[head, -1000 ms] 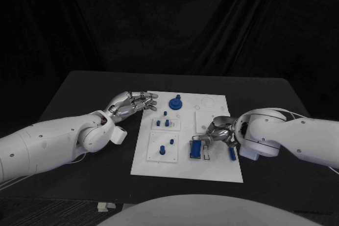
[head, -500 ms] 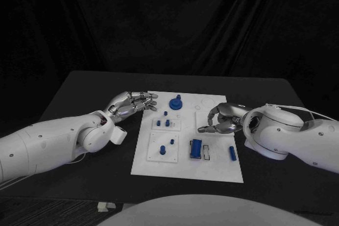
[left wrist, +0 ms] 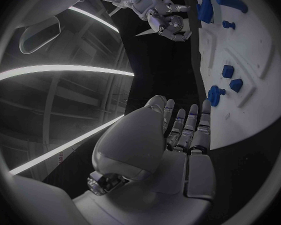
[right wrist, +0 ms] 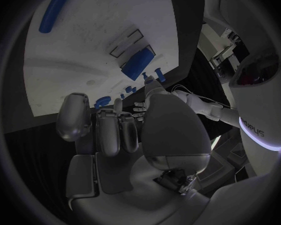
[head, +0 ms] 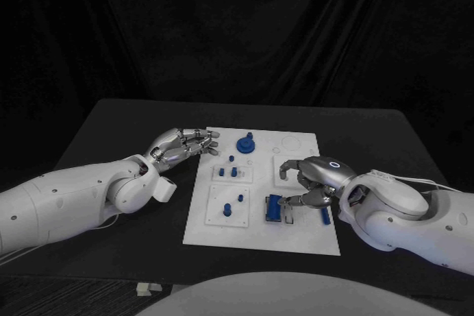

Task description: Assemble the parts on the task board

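**Right hand over the block and bar, nothing held yet**

The black table (head: 118, 124) carries the white task board (head: 259, 234) at its middle. The left hand (head: 183, 146) rests at the board's far left corner, fingers extended nearly straight and holding nothing. The right hand (head: 308, 186) hovers over the board's right side, fingers arched downward and apart, with no part between them.

Largest of the parts is the blue rectangular block (head: 272, 208), standing beside an empty framed slot (head: 288, 213) just under the right hand's fingertips. A slim blue bar (head: 325, 215) lies near the board's right edge. A round knobbed piece (head: 245, 146) stands at the far side, and small pegs (head: 229, 172) sit in the left insets.

These pieces look like rigid, light plastic, probably smooth enough to slip. The block is best pinched across its long flat sides; the bar, across its middle.
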Motion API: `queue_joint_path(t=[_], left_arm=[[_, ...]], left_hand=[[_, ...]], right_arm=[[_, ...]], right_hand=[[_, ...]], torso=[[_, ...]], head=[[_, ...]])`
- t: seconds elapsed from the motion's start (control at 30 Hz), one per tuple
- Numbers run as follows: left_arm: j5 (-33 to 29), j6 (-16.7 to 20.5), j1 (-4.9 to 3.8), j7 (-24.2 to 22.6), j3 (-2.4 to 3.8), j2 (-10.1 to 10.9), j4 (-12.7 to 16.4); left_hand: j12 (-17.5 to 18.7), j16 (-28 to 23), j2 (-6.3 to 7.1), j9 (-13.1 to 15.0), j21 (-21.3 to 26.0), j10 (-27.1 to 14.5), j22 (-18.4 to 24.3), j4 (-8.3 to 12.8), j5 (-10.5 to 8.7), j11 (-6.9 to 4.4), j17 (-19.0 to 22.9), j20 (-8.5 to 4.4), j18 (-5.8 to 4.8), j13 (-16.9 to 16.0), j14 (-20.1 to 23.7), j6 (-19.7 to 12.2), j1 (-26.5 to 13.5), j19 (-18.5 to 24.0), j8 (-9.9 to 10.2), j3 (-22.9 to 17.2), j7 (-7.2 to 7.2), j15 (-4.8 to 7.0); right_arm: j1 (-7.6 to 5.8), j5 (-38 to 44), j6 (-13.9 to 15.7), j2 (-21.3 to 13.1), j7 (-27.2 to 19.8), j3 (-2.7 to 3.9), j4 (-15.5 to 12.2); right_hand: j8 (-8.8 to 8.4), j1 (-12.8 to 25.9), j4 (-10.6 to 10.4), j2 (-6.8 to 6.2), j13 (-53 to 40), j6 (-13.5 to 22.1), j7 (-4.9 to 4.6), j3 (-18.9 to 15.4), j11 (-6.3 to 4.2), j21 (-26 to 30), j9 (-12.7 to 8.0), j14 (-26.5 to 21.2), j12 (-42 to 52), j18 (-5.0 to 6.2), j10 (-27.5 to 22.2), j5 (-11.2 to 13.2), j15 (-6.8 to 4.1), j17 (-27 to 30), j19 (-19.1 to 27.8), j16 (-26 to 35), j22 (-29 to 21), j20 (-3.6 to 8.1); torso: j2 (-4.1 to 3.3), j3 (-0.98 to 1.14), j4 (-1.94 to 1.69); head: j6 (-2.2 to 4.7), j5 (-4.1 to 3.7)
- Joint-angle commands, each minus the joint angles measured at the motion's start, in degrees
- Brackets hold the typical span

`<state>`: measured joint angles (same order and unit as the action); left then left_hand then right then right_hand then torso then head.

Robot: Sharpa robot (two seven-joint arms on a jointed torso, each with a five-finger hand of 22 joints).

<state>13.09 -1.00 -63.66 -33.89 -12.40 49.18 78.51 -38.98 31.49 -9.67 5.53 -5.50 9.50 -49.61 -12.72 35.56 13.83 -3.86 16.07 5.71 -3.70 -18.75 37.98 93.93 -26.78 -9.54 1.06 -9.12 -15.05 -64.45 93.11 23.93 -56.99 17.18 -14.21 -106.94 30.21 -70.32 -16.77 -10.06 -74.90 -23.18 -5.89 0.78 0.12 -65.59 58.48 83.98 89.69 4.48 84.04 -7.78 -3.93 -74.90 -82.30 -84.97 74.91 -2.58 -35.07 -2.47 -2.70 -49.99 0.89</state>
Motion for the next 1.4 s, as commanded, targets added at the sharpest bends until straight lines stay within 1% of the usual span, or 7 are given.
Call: queue_joint_path(t=[0.03, 0.3, 0.37, 0.53, 0.73, 1.0, 1.4], left_arm=[[-0.33, -0.81, 0.15, -0.69, 0.06, 0.02, 0.12], [-0.33, -0.90, 0.28, -0.69, 0.06, 0.22, 0.12], [-0.33, -0.95, 0.31, -0.66, 0.06, 0.23, 0.10], [-0.33, -1.05, 0.37, -0.61, 0.06, 0.21, 0.09], [-0.33, -1.18, 0.42, -0.55, 0.06, 0.18, 0.06], [-0.33, -1.34, 0.47, -0.39, 0.06, 0.20, 0.04], [-0.33, -1.72, 0.54, -0.19, 0.06, 0.06, -0.06]], left_hand=[[0.11, -0.26, 0.07, -0.05, -0.16, 0.25, 0.06, 0.03, 0.19, 0.31, 0.00, 0.02, -0.93, -0.05, -0.10, 0.08, -0.05, 0.35, -0.03, -0.36, -0.50, -0.45], [0.12, -0.27, 0.07, -0.05, -0.17, 0.26, 0.05, 0.07, 0.22, 0.34, 0.00, 0.01, -0.94, -0.05, -0.09, 0.08, -0.03, 0.35, -0.02, -0.45, -0.50, -0.44], [0.12, -0.27, 0.07, -0.05, -0.17, 0.26, 0.05, 0.07, 0.22, 0.34, 0.00, 0.01, -0.94, -0.05, -0.09, 0.08, -0.03, 0.35, -0.02, -0.45, -0.50, -0.44], [0.13, -0.28, 0.08, -0.06, -0.17, 0.28, 0.05, 0.13, 0.25, 0.37, 0.01, 0.00, -0.95, -0.05, -0.08, 0.08, -0.02, 0.36, -0.02, -0.55, -0.50, -0.45], [0.13, -0.28, 0.08, -0.06, -0.17, 0.28, 0.05, 0.13, 0.25, 0.37, 0.01, 0.00, -0.95, -0.05, -0.08, 0.08, -0.02, 0.36, -0.02, -0.55, -0.50, -0.45], [0.15, -0.30, 0.10, -0.07, -0.18, 0.29, 0.05, 0.20, 0.28, 0.42, 0.01, -0.01, -0.97, -0.04, -0.06, 0.07, 0.00, 0.37, -0.01, -0.69, -0.51, -0.45], [0.17, -0.31, 0.10, -0.08, -0.18, 0.30, 0.05, 0.25, 0.30, 0.44, 0.01, -0.01, -0.98, -0.03, -0.05, 0.06, 0.02, 0.38, 0.00, -0.80, -0.54, -0.46]], right_arm=[[1.05, 5.78, 2.70, -0.03, -0.42, 0.04, -0.26], [2.79, 6.58, 2.41, 0.82, 1.31, 0.04, 0.27], [3.07, 6.64, 2.27, 1.08, 1.75, 0.04, 0.37], [3.63, 6.75, 0.99, 1.72, 3.15, 0.04, 0.67], [4.24, 7.47, 0.16, 2.43, 4.58, 0.05, 1.38], [4.63, 7.78, 0.09, 3.42, 5.27, 0.05, 2.46], [5.45, 7.84, 0.14, 4.43, 5.41, 0.06, 3.42]], right_hand=[[1.42, 1.12, -0.20, -1.80, -15.10, 1.78, -0.24, -0.98, 0.42, 0.52, -0.42, 3.84, 0.31, 0.44, 5.96, 3.42, 0.56, -5.83, 0.50, 0.49, 8.46, -0.10], [4.21, 3.87, -0.34, -3.66, -15.10, 3.20, -0.46, -3.69, 0.75, 1.01, -1.05, 3.81, 0.31, 0.52, 5.96, 4.66, 0.82, -5.74, 0.64, 0.60, 8.33, -0.32], [7.57, 4.85, -0.30, -3.23, -15.10, 2.42, -0.20, -6.70, 0.72, 1.27, -0.24, 3.80, 0.31, 0.58, 5.96, 4.73, 0.82, -5.70, 0.70, 0.64, 8.27, -0.38], [11.23, 5.93, -0.38, -3.77, -15.10, 4.21, -0.07, -8.03, 0.75, 2.78, 0.85, 3.56, 0.31, 0.85, 5.96, 4.64, 0.86, -5.06, 1.23, 1.10, 7.88, -0.42], [12.50, 6.58, -0.41, -4.08, -15.10, 5.49, -0.14, -8.51, 0.86, 4.04, 1.11, 3.32, 0.31, 1.07, 5.96, 4.57, 0.97, -4.39, 1.69, 1.56, 7.55, -0.49], [16.64, 5.78, -0.23, -0.70, -15.10, 7.70, -0.18, -5.04, 0.93, 4.69, 0.15, 3.25, 0.31, 1.17, 5.96, 0.00, 1.07, -4.30, 1.77, 1.68, 7.45, -0.67], [19.04, 4.05, -0.08, 0.84, -15.10, 8.07, -0.08, -3.69, 0.94, 4.95, -1.35, 3.25, 0.31, 1.20, 5.96, -3.96, 1.11, -4.33, 1.74, 1.69, 7.44, -0.69]], torso=[[-0.05, -0.02, 0.13], [0.04, -0.03, 0.09], [0.04, 0.00, 0.12], [0.07, -0.01, -0.08], [0.07, -0.02, -0.03], [0.09, -0.11, -0.07], [0.01, -0.02, -0.14]], head=[[-0.01, 0.03], [-0.01, 0.03], [-0.01, 0.06], [-0.01, -0.22], [-0.01, -0.11], [-0.01, -0.10], [-0.01, -0.29]])
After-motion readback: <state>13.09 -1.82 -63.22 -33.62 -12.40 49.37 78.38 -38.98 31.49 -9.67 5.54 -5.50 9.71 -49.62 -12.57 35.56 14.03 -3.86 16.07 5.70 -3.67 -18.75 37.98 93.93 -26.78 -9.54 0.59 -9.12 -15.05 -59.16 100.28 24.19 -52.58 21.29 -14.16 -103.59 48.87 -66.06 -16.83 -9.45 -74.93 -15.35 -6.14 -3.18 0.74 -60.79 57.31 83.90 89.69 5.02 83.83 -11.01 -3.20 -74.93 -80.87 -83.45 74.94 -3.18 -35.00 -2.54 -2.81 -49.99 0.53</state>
